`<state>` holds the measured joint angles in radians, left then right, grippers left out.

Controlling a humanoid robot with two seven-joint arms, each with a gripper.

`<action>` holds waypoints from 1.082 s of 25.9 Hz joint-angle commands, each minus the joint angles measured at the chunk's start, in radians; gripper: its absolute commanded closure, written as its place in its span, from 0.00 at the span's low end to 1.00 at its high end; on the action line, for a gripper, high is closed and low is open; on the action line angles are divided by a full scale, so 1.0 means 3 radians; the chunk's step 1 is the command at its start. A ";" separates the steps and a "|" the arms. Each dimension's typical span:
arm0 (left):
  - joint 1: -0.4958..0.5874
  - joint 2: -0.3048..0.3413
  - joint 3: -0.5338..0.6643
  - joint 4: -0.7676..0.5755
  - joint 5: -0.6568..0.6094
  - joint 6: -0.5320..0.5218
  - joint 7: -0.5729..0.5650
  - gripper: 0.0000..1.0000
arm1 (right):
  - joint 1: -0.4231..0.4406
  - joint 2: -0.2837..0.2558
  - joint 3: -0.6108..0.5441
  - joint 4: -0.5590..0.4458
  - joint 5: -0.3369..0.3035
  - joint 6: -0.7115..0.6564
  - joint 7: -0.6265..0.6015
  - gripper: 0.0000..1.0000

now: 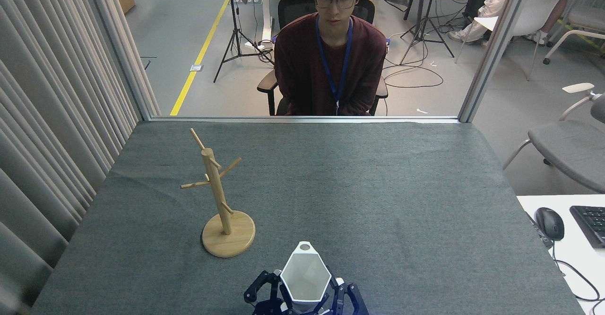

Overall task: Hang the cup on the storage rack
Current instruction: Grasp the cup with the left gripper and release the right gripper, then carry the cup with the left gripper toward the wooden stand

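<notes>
The white hexagonal cup (305, 277) is at the bottom middle of the head view, mouth facing up and towards me, its holed tab at the far rim. My right gripper (315, 306) is shut on its lower body, with dark fingers (344, 298) showing beside it. My left gripper (263, 290) has closed on the cup too, with its fingers on the cup's sides. The wooden storage rack (217, 196) stands upright on its round base, left of the cup and further back, with bare pegs.
A grey cloth covers the table (378, 201). A person (331, 55) sits in a chair behind the far edge. Curtains (52, 116) line the left side. A side desk at the right holds a mouse (549, 223) and a keyboard (591, 225).
</notes>
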<state>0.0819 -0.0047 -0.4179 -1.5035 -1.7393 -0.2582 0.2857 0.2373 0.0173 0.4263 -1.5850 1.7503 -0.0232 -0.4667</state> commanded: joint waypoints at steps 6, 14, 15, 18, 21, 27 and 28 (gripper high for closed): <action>-0.0002 0.0046 -0.0008 -0.0081 0.0004 -0.0003 -0.0042 0.57 | 0.0001 0.0004 -0.0005 0.0006 0.0000 0.0001 -0.0009 0.13; -0.0002 0.0046 -0.0003 -0.0081 -0.0001 0.0007 -0.0052 0.57 | 0.0001 -0.0001 0.0000 -0.0075 -0.0005 -0.0025 -0.0132 0.02; -0.0002 0.0046 -0.0003 -0.0081 -0.0006 0.0007 -0.0052 0.57 | 0.0001 -0.0001 0.0006 -0.0137 -0.0010 -0.0040 -0.0157 0.02; -0.0002 0.0046 -0.0003 -0.0081 -0.0011 0.0012 -0.0063 0.57 | 0.0027 -0.0012 0.0041 -0.0408 -0.0046 -0.0091 -0.0214 0.02; -0.0002 0.0046 -0.0003 -0.0071 -0.0016 0.0017 -0.0063 0.57 | 0.0022 -0.0001 0.0052 -0.0658 -0.0164 -0.0168 -0.0224 0.02; 0.0029 0.0041 0.0007 -0.0097 -0.0026 0.0058 -0.0063 0.57 | -0.0459 0.0116 -0.1211 -0.0392 -0.1928 0.0369 0.0190 0.02; 0.0029 0.0041 0.0033 -0.0097 -0.0026 0.0078 -0.0058 0.57 | -0.0515 0.0075 -0.1385 -0.0198 -0.1912 0.0384 0.0318 0.02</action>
<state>0.0878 0.0089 -0.4167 -1.5310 -1.7463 -0.2449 0.2665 0.1424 0.0463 0.1905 -1.7349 1.3302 0.0453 -0.4640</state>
